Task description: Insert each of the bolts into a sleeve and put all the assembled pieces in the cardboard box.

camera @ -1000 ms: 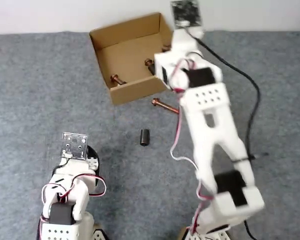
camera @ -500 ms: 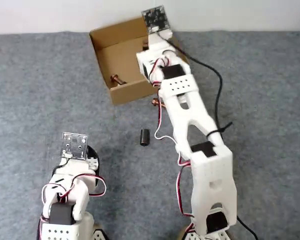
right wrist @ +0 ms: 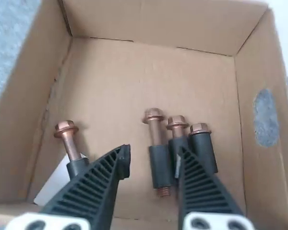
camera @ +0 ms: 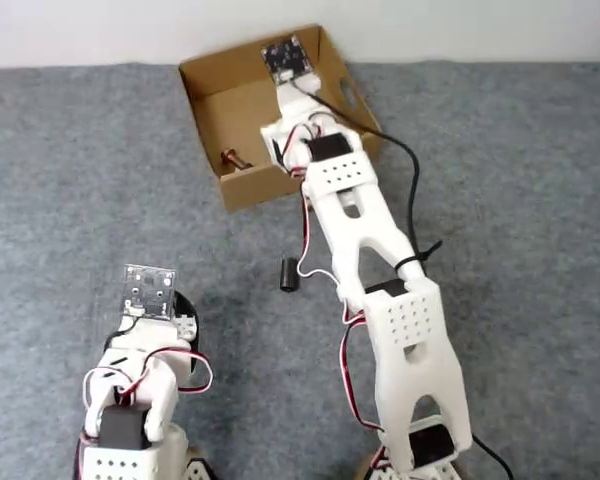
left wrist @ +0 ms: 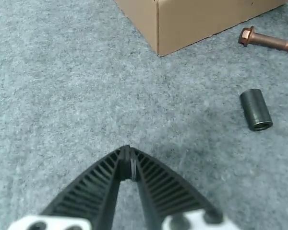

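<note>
My right gripper [right wrist: 153, 153] hangs open above the inside of the cardboard box [right wrist: 149, 19], with nothing between its fingers. Several assembled bolt-and-sleeve pieces lie on the box floor: one [right wrist: 69, 146] off by itself, three close together [right wrist: 177, 141]. In the high view the right arm [camera: 332, 172] stretches over the box [camera: 202, 92], and one piece [camera: 234, 159] shows inside. A loose black sleeve [camera: 289, 274] [left wrist: 256, 109] lies on the grey mat in front of the box. A loose copper bolt [left wrist: 266, 40] lies next to the box wall. My left gripper [left wrist: 128, 155] is shut and empty, low over the mat, short of the sleeve.
The left arm [camera: 140, 400] sits folded at the near left of the grey mat [camera: 80, 200]. The right arm's cable [camera: 412, 170] loops beside the box. A pale wall edge runs behind the box.
The right arm has swung left from the box's right side to above its inside, and now covers the loose bolt in the high view. The left arm has not moved.
</note>
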Available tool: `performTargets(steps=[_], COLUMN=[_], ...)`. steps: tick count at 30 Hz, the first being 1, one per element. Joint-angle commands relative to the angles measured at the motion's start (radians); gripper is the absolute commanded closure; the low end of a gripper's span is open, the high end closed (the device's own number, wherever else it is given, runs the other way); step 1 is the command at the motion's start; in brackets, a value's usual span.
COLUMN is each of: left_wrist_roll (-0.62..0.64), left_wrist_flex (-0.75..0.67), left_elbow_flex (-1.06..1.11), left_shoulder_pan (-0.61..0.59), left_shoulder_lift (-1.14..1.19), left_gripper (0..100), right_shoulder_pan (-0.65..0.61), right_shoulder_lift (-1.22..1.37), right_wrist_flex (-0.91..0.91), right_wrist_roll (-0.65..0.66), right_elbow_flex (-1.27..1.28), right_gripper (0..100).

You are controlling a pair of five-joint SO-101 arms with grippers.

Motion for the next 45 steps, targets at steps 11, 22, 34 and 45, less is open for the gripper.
performTargets(steps=[11, 22, 34, 45], left_wrist_roll=[-0.003, -0.003, -0.003, -0.003], left_wrist_flex=[0.003, 0.003, 0.003, 0.003], left_elbow_flex=[-0.004, -0.004, -0.004, -0.004], left_shoulder_pan=[-0.006, -0.006, -0.006, -0.008], left_shoulder_lift=[-0.002, -0.002, -0.002, -0.002], left_gripper=[100, 100, 100, 100], right_shoulder_pan=[-0.008, -0.008, -0.004, 0.031], right_shoulder_lift=[-0.119, -0.237, -0.257, -0.205], right_wrist_flex=[0.180, 0.499, 0.825, 0.872], right_wrist_roll=[0.008, 0.008, 0.038, 0.304], right_elbow_flex=[-0.084, -0.084, -0.084, -0.080], right_gripper=[98.7, 99.0, 98.7, 98.7])
